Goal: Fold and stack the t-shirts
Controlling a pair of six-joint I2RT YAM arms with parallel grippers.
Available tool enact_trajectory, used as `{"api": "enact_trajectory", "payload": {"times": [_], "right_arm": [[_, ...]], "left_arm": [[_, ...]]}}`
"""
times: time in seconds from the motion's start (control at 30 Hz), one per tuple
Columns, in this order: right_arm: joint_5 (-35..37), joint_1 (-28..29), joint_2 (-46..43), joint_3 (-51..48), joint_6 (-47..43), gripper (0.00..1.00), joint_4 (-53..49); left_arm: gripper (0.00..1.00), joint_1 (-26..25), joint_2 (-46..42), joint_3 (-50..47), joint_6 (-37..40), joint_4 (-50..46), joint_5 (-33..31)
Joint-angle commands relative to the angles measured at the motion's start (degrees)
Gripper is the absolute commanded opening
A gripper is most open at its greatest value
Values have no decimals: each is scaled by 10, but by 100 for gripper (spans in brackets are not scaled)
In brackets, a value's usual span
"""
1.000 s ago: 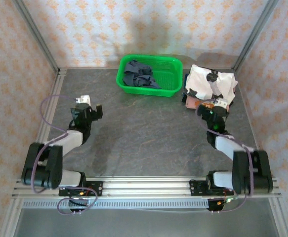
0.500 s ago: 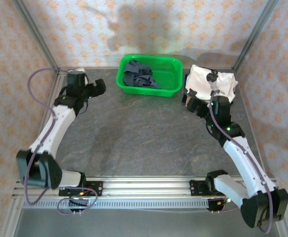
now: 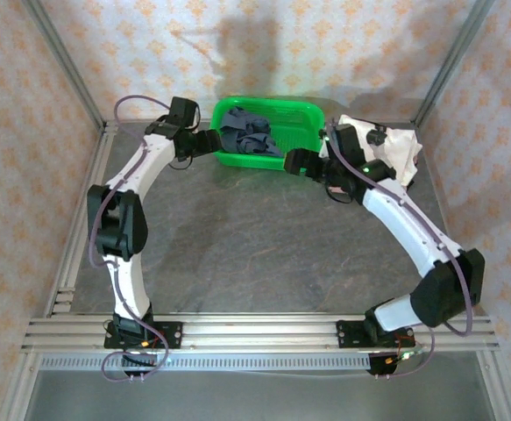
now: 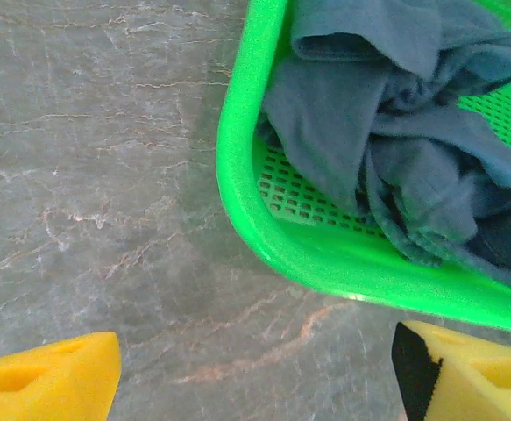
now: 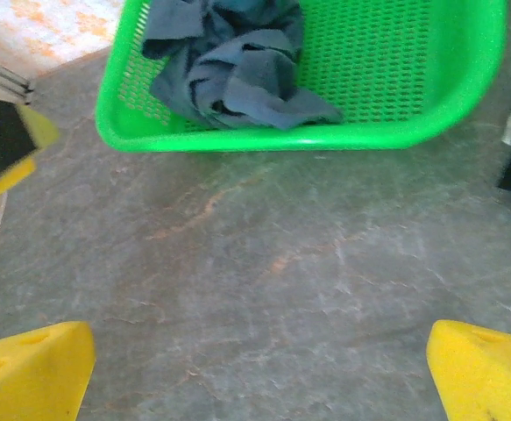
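In the top view the left hand (image 3: 206,143) sits at the upper left of centre, just beside the left end of the green mesh basket (image 3: 246,160). Its fingers are spread wide with nothing between them. The left wrist view shows this hand (image 4: 255,386) with one yellow fingertip in each bottom corner, grey counter (image 4: 106,175) below it and the basket's rounded corner (image 4: 237,175) ahead at the right.

The basket stands at the back centre of the counter (image 3: 255,237). The dark slate-blue t-shirt (image 3: 251,136) lies crumpled inside it, bunched toward the left half, with bare mesh on the right. In the left wrist view the shirt's folds (image 4: 395,132) rest against the basket wall.

The right hand (image 3: 301,162) is right of centre, close to the basket's front right corner. It is also spread open and holds nothing. Its wrist view places the hand (image 5: 255,377) over bare counter, facing the basket's long front wall (image 5: 325,136) and the blue shirt (image 5: 237,70).

At the upper right lies the white t-shirt with black patches (image 3: 395,149), on the counter beside the basket's right end and partly hidden by the right arm.
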Motion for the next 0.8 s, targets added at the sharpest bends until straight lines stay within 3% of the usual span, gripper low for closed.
{"api": "enact_trajectory", "payload": {"times": [0.0, 0.4, 0.47, 0.6, 0.77], "right_arm": [[-11, 11, 27, 55, 11, 96, -27], [-24, 29, 117, 162, 19, 95, -41], [-18, 29, 128, 170, 16, 95, -46], [-15, 29, 164, 200, 4, 94, -79], [9, 29, 206, 236, -20, 94, -114]], "left_arm": [[78, 1, 35, 50, -21, -44, -34], [71, -14, 124, 108, -59, -29, -67], [63, -16, 130, 110, -57, -27, -64], [35, -19, 123, 90, -46, -30, -58], [22, -17, 83, 20, -35, -27, -75]]}}
